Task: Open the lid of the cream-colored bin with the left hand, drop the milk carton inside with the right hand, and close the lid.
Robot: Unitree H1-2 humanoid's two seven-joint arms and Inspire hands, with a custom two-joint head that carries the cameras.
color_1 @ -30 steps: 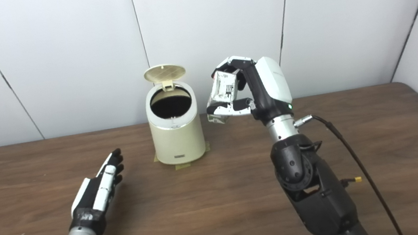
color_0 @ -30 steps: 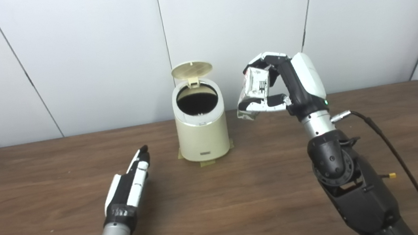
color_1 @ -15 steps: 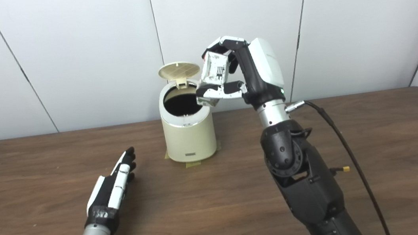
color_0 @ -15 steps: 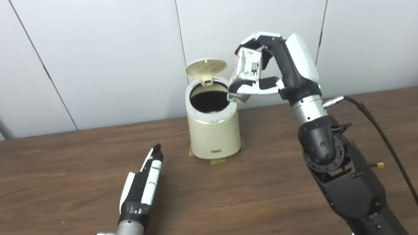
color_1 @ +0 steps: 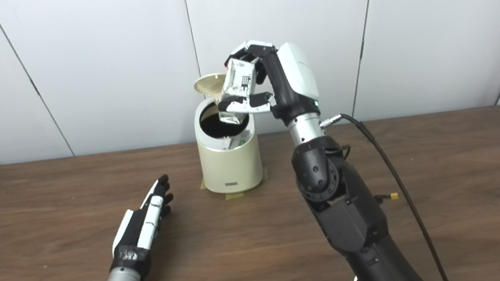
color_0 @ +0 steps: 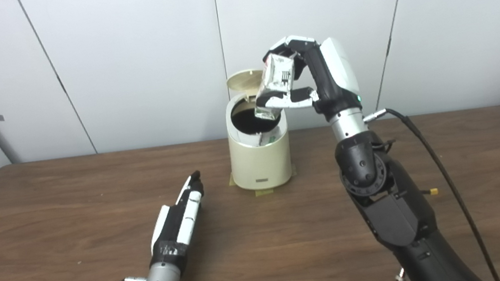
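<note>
The milk carton (color_0: 275, 85) is held in the air directly above the open mouth of the cream-colored bin (color_0: 260, 160), not touching the rim. Its long axis runs near vertical, tilted so the lower end points down and left toward the opening and the upper end leans right, toward the palm. The right hand (color_0: 314, 77) grips it, fingers curled over the top and thumb pressed under the lower part. The bin's lid (color_0: 243, 79) stands raised at the far side, partly hidden behind the carton. The bin sits on tape patches (color_0: 264, 190) at mid-table, toward the far edge. The left hand (color_0: 181, 213) lies low over the table (color_0: 51, 231), near and left of the bin, fingers straight and pressed together, holding nothing. The surface is dark wood-grain; plain white wall panels (color_0: 125, 55) close the far side.
</note>
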